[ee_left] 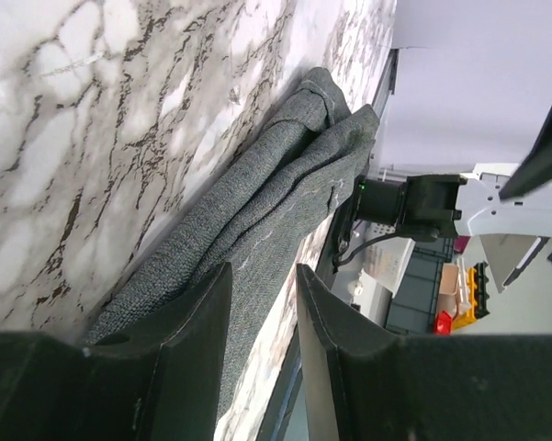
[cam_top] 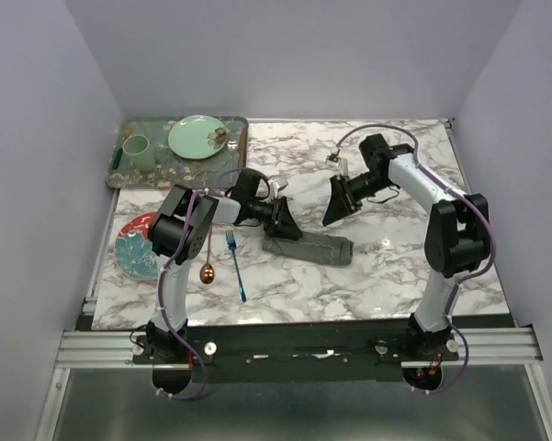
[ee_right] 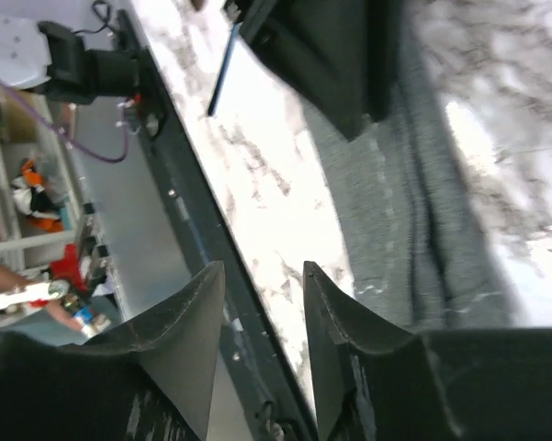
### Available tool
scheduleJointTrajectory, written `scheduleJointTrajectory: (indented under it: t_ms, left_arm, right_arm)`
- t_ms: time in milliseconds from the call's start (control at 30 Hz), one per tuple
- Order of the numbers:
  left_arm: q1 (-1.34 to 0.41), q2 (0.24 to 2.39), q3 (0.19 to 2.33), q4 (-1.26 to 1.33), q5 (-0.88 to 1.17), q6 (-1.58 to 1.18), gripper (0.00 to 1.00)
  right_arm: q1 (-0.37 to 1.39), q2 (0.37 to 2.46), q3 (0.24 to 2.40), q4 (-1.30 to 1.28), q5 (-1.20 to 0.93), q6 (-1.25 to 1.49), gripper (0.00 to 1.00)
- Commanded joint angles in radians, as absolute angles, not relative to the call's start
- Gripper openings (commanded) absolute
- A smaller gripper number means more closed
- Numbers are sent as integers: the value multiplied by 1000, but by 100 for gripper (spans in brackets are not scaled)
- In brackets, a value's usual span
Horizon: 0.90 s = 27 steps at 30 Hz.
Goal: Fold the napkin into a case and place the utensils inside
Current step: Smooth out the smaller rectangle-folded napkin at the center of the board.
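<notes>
Folding looked complete: the case (cam_top: 309, 247) lay on the surface (cam_top: 395, 271), left gripper (cam_top: 285, 223) parted at its left end, right gripper (cam_top: 335, 213) open and empty nearby; next, blue fork (cam_top: 236, 266) and copper spoon (cam_top: 207, 268) needed picking up and inserting.

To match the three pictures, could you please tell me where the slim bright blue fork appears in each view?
Top external: slim bright blue fork, left of centre.
Left wrist: not in it.
Right wrist: upper left.
Shared landmark: folded dark grey cloth napkin.
</notes>
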<state>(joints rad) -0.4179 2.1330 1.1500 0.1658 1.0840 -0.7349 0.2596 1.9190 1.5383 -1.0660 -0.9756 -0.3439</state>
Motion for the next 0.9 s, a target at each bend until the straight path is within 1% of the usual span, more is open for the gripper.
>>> scheduleJointTrajectory:
  t_ms: [0, 33, 100, 167, 333, 400, 500, 533, 633, 767, 867]
  left_arm:
    - [-403, 2177, 1123, 140, 974, -703, 39]
    - [-403, 2175, 1123, 140, 971, -704, 38]
    - [-403, 2175, 1123, 137, 969, -701, 37]
    - [-402, 2180, 1126, 133, 968, -699, 37]
    - [-393, 2191, 1129, 118, 968, -686, 37]
    - [-384, 2192, 1134, 114, 995, -673, 38]
    - [-377, 2157, 1140, 147, 1061, -660, 46]
    - [-377, 2137, 1141, 147, 1103, -649, 49]
    - [-380, 2027, 1135, 121, 1150, -624, 53]
    - [-391, 1924, 1089, 117, 1166, -669, 53]
    - [-382, 1954, 1058, 77, 1142, -634, 53]
  right_arm:
    - [281, 1953, 1396, -976, -1124, -197, 37]
    - [284, 1963, 1372, -956, -1132, -152, 36]
    - [284, 1971, 1300, -864, -1137, -97, 35]
    - [285, 2008, 1272, -783, -1109, -17, 34]
    - [265, 2121, 1275, -738, -934, 66, 30]
    - [245, 2170, 1281, -729, -885, 75, 28]
    - [236, 2212, 1290, -750, -853, 74, 24]
    - [236, 2215, 1293, -758, -845, 69, 24]
    - [236, 2212, 1293, -762, -830, 71, 23]
    - [236, 2212, 1299, -767, -825, 63, 22]
    - [236, 2217, 1315, -775, -816, 54, 22]
